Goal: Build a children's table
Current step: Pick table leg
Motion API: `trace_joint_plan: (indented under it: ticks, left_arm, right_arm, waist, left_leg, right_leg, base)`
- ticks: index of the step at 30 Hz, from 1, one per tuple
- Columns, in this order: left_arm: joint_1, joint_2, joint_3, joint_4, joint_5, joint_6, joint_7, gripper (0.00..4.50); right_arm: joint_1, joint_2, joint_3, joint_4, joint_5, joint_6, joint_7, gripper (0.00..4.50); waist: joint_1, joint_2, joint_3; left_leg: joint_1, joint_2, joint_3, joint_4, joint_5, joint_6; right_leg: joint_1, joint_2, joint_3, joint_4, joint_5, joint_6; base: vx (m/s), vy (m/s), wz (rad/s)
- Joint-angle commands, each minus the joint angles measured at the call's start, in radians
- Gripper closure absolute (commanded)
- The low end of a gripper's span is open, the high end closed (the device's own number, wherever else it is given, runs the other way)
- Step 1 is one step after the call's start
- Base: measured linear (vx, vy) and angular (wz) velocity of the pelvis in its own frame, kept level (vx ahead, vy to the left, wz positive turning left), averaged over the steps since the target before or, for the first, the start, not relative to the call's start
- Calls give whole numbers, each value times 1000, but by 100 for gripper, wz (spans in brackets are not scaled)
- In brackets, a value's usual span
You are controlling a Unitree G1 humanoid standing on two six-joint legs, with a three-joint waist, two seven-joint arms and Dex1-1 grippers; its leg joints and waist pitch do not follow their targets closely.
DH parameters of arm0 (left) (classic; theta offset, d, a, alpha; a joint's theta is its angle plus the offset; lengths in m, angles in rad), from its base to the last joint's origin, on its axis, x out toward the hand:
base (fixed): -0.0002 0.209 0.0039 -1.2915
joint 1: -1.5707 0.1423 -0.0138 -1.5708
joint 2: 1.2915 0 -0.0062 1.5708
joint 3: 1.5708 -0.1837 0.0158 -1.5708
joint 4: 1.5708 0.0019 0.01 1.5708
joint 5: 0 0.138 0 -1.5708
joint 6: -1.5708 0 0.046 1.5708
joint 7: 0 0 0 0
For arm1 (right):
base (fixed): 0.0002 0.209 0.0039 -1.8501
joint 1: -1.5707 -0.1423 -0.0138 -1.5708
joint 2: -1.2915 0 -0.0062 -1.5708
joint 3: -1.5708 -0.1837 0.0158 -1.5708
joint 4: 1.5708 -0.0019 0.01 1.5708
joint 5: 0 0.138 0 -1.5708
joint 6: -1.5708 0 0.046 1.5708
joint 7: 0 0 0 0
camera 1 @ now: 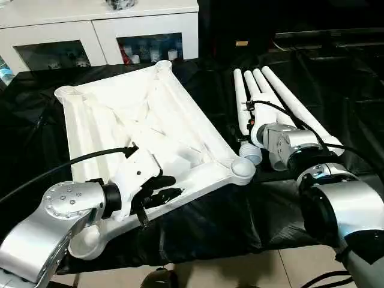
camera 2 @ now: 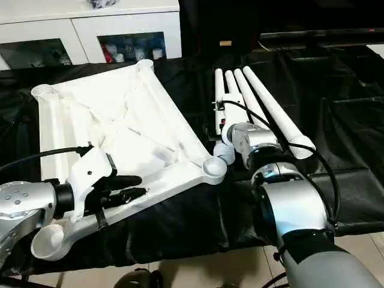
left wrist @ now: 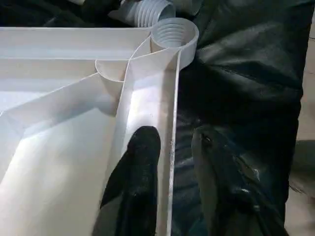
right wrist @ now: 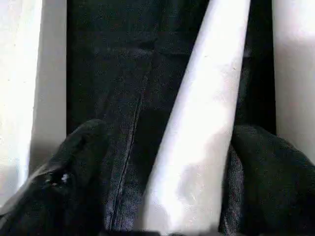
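On the black-draped bench, left claw (left wrist: 170, 191) straddles tabletop (camera 1: 120, 114) rim, fingers part-open; right claw (right wrist: 167, 172) wide open around one leg (right wrist: 206, 123), not clamped.

The right gripper's black fingers (right wrist: 273, 172) were mostly hidden in the head views behind its own white housing, and its silver forearm (camera 1: 288, 144) covered the near ends of the long tapered white tubular legs (camera 1: 288, 96). The white cabinet with glass doors (camera 1: 102, 30) was cut off by the top edge, and the small items behind its glass were too small to tell. The white plastic ribbed tabletop (camera 1: 144, 120) had its near edge partly covered by the left gripper (camera 1: 162, 187).
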Motion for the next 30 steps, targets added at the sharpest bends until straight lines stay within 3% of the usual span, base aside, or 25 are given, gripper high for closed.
trace_joint_plan:
  ticks: [1, 6, 7, 8, 13, 22, 27, 30]
  left_arm:
    - [-19, 11, 9, -12, -4, 7, 11, 270]
    - [-35, 17, 7, -9, -15, 17, 13, 240]
    - [-39, 20, 4, -6, -16, 14, 15, 240]
    - [-43, 21, 3, -3, -16, 13, 16, 214]
    - [-58, 24, -6, 11, -13, 0, 20, 171]
    - [-77, 28, -12, 22, -25, 10, 25, 92]
    - [-83, 12, -17, 27, -22, 6, 41, 71]
    - [-85, 0, -21, 37, -19, -2, 50, 43]
  right_arm:
    - [-22, 4, -19, 33, 0, 32, -6, 62]
    - [-41, -12, -73, 51, 35, 72, -64, 91]
    - [-44, -17, -90, 54, 46, 77, -73, 114]
    - [-46, -21, -100, 57, 52, 79, -79, 119]
    - [-48, -35, -137, 64, 60, 96, -95, 161]
    - [-41, -42, -159, 67, 52, 112, -118, 240]
    - [-39, -42, -175, 65, 56, 105, -124, 260]
    - [-38, -43, -186, 64, 64, 100, -127, 263]
  waist:
    - [-1, -6, -58]
    - [1, -6, -60]
    - [2, -6, -60]
    - [1, -7, -62]
    - [3, -7, -62]
    - [5, -10, -66]
    - [4, -9, -66]
    - [4, -13, -73]
  left_leg:
    - [36, 69, -27, -70, -174, 22]
    - [36, 67, -26, -67, -150, 24]
    - [35, 67, -26, -66, -146, 24]
    - [36, 67, -25, -65, -142, 26]
    - [34, 66, -23, -64, -132, 30]
    - [34, 65, -22, -61, -120, 30]
    - [34, 65, -22, -61, -121, 27]
    - [34, 64, -21, -56, -96, 35]
  right_leg:
    - [35, -72, 46, -65, -12, -269]
    - [35, -73, 46, -63, 16, -268]
    - [35, -72, 45, -61, 20, -268]
    - [35, -72, 45, -62, 26, -268]
    - [35, -72, 44, -62, 20, -266]
    - [35, -71, 43, -60, 31, -270]
    - [36, -71, 43, -60, 28, -268]
    - [39, -71, 42, -57, 51, -272]
  base:
    - [0, 0, 0]
    - [0, 0, 0]
    - [0, 0, 0]
    - [0, 0, 0]
    - [0, 0, 0]
    - [0, 0, 0]
    - [0, 0, 0]
    - [0, 0, 0]
